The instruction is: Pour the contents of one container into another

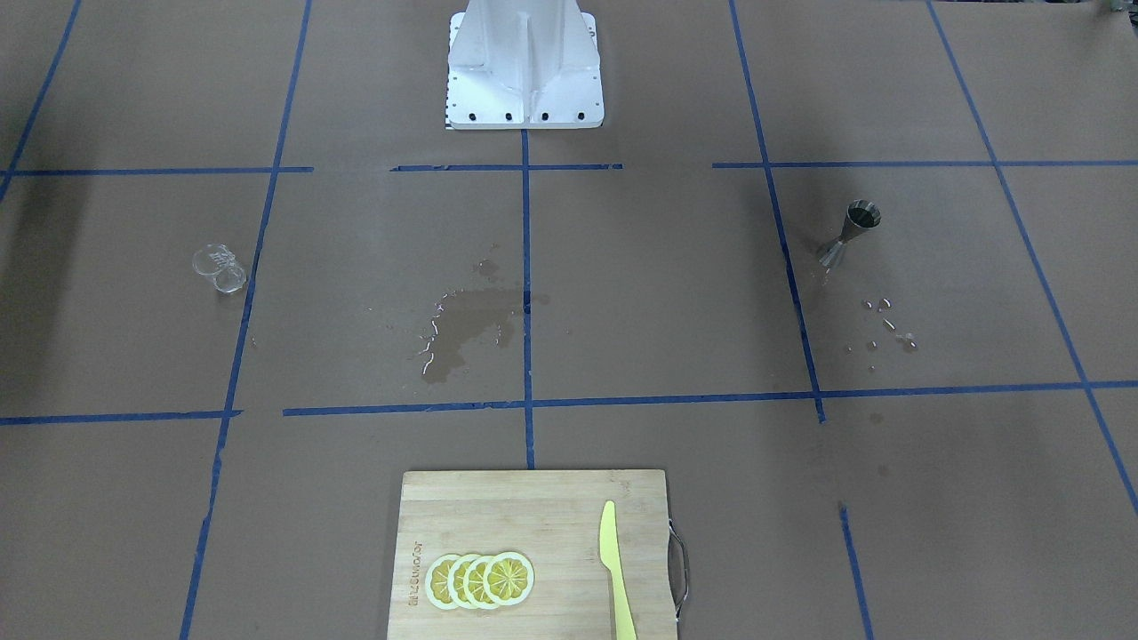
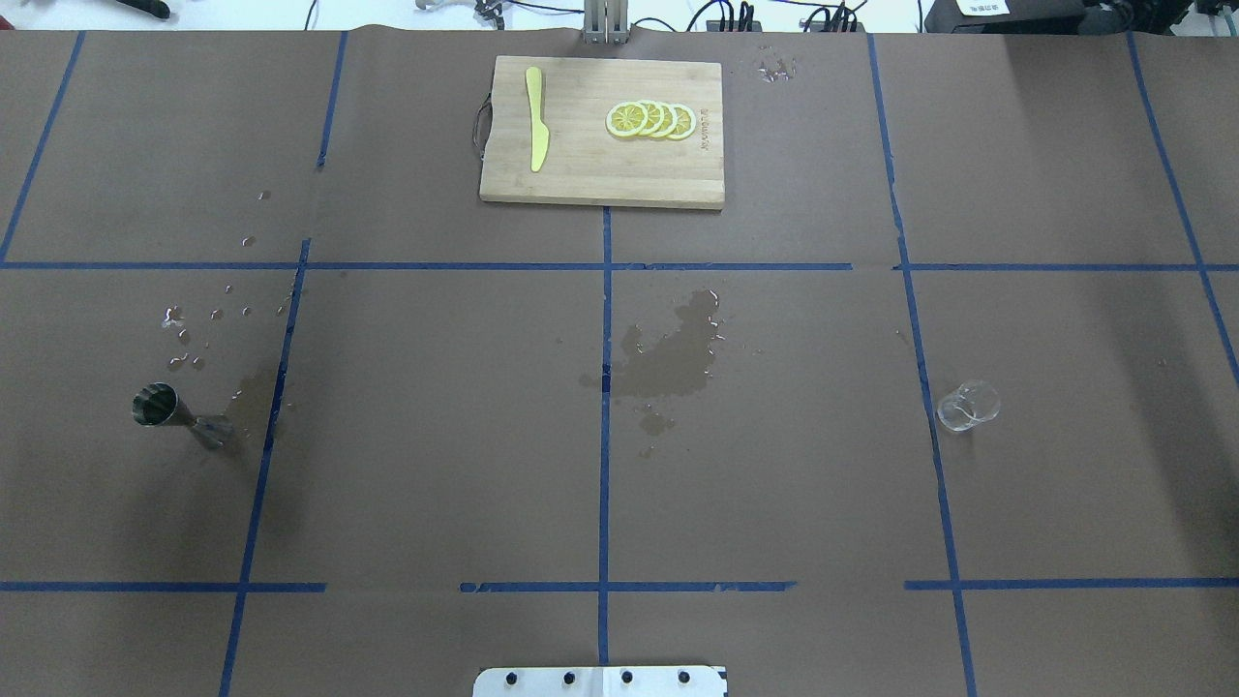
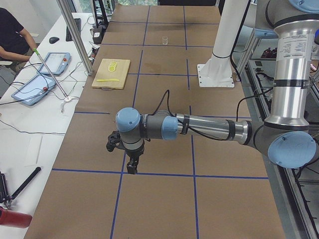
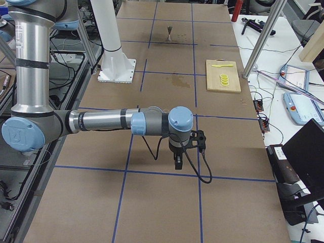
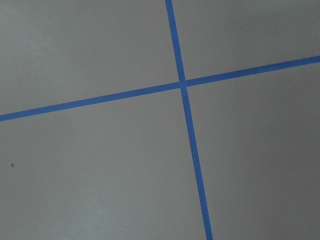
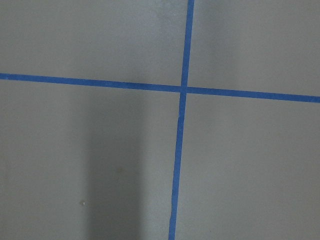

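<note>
The silver-grey metal jigger stands upright on the brown paper on the robot's left side. On the robot's right side stands the small clear cup. Neither gripper shows in the overhead or front views. My left gripper hangs high over the table's left end, far from the jigger. My right gripper hangs over the right end, far from the cup. I cannot tell whether either is open or shut. Both wrist views show only paper and blue tape.
A wooden cutting board with lemon slices and a yellow knife lies at the far middle edge. A wet stain marks the centre, and droplets lie near the jigger. The white robot base stands at the near edge.
</note>
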`<state>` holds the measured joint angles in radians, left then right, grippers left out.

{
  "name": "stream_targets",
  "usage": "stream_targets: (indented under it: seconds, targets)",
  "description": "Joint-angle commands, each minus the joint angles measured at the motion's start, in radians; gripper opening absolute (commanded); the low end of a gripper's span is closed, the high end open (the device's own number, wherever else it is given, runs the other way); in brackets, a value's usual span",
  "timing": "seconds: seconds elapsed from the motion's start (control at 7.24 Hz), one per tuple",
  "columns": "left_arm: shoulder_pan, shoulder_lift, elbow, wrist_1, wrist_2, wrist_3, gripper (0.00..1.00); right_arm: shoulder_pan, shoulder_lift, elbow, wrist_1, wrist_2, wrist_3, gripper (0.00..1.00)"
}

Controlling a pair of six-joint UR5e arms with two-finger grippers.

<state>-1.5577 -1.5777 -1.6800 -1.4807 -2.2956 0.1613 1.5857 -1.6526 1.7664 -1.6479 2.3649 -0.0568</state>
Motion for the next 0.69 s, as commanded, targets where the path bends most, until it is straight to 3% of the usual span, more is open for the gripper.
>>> stream_targets:
  seconds: [0.0,0.28,0.41,0.55]
  targets:
    - [-0.001,-0.015,0.003,0.0,-0.001,0.001,1.0,0.0,0.001,0.004,-0.003,0.005,0.0,1.0]
    - [0.001,-0.033,-0.001,-0.009,0.001,0.001,1.0,0.0,-0.001,0.007,0.0,0.011,0.0,1.0]
    - [0.011,-0.121,0.012,-0.022,0.031,-0.002,1.0,-0.001,-0.001,0.008,0.0,0.011,0.0,1.0]
    - [0.007,-0.136,-0.047,-0.018,0.054,-0.006,1.0,0.0,-0.001,0.005,0.002,0.019,0.0,1.0]
